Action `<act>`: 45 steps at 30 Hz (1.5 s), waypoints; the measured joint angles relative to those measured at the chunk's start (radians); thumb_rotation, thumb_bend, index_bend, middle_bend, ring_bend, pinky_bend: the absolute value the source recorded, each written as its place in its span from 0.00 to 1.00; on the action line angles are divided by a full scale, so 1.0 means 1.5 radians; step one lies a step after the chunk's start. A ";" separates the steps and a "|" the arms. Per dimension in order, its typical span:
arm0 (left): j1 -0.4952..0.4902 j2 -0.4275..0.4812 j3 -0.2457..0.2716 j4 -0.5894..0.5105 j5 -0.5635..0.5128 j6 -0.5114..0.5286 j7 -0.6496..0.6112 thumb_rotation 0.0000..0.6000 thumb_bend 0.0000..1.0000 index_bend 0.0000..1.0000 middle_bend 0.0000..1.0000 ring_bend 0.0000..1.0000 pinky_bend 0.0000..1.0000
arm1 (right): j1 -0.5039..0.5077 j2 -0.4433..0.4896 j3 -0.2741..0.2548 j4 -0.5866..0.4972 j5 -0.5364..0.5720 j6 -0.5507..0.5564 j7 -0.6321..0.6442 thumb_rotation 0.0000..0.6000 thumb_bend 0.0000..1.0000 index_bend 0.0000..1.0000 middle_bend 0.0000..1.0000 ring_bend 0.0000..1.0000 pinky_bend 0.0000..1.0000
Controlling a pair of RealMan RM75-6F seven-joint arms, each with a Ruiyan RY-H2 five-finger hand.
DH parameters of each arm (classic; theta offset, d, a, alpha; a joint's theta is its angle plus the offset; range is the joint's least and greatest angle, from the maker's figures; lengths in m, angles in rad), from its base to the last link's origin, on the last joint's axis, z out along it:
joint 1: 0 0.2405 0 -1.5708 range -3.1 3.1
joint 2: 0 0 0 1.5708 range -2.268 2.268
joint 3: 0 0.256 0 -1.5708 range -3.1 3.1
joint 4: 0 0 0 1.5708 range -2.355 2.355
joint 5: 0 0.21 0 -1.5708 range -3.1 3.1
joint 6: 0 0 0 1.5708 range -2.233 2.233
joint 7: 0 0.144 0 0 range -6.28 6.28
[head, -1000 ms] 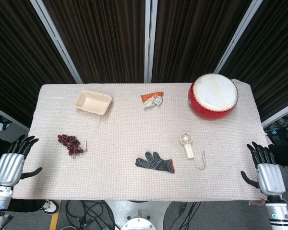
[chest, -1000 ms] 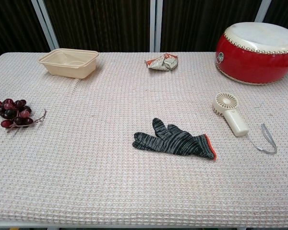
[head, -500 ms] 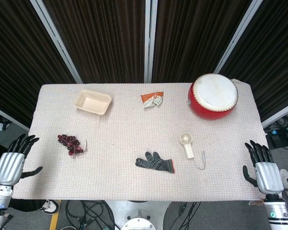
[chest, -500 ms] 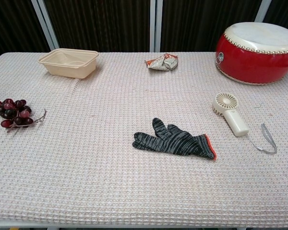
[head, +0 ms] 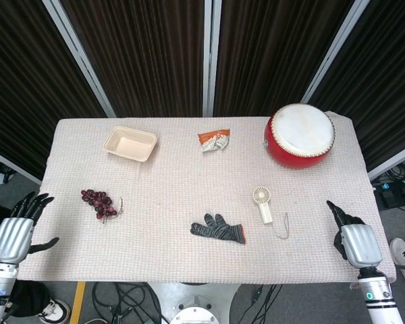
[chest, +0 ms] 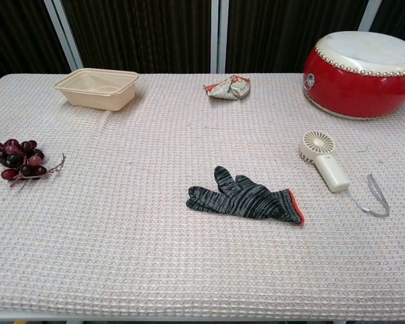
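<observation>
Both hands held nothing. Right hand (head: 354, 239) sat over the table's right edge, fingers slightly apart; handheld fan (head: 262, 203) lay nearest, up-left of it, handle pointing toward the table's front edge. Left hand (head: 13, 233) spread, off-table.

Glove (chest: 246, 199) lies between grapes (chest: 17, 162) and fan (chest: 326, 162).
</observation>
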 measured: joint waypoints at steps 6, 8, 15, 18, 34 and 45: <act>0.001 -0.003 0.000 0.015 -0.004 -0.003 -0.012 1.00 0.00 0.15 0.11 0.01 0.15 | 0.036 -0.015 -0.003 -0.026 0.006 -0.061 -0.053 1.00 1.00 0.00 0.68 0.64 0.61; 0.002 -0.003 -0.001 0.020 -0.006 -0.003 -0.016 1.00 0.00 0.16 0.11 0.01 0.15 | 0.048 -0.022 -0.003 -0.034 0.010 -0.081 -0.072 1.00 1.00 0.00 0.69 0.64 0.61; 0.005 -0.003 -0.002 0.034 -0.012 -0.004 -0.029 1.00 0.00 0.15 0.11 0.01 0.15 | 0.096 -0.059 0.006 -0.053 0.059 -0.157 -0.154 1.00 1.00 0.00 0.70 0.64 0.61; 0.005 -0.004 -0.003 0.038 -0.015 -0.006 -0.033 1.00 0.00 0.15 0.11 0.01 0.15 | 0.111 -0.072 0.012 -0.057 0.093 -0.181 -0.187 1.00 1.00 0.00 0.70 0.64 0.61; 0.007 -0.008 0.000 0.059 -0.022 -0.017 -0.046 1.00 0.00 0.15 0.11 0.01 0.15 | 0.174 -0.126 0.027 -0.045 0.236 -0.248 -0.292 1.00 1.00 0.00 0.70 0.64 0.62; 0.009 -0.014 0.000 0.074 -0.026 -0.021 -0.055 1.00 0.00 0.15 0.11 0.01 0.15 | 0.201 -0.144 0.020 -0.035 0.273 -0.258 -0.309 1.00 1.00 0.00 0.70 0.64 0.62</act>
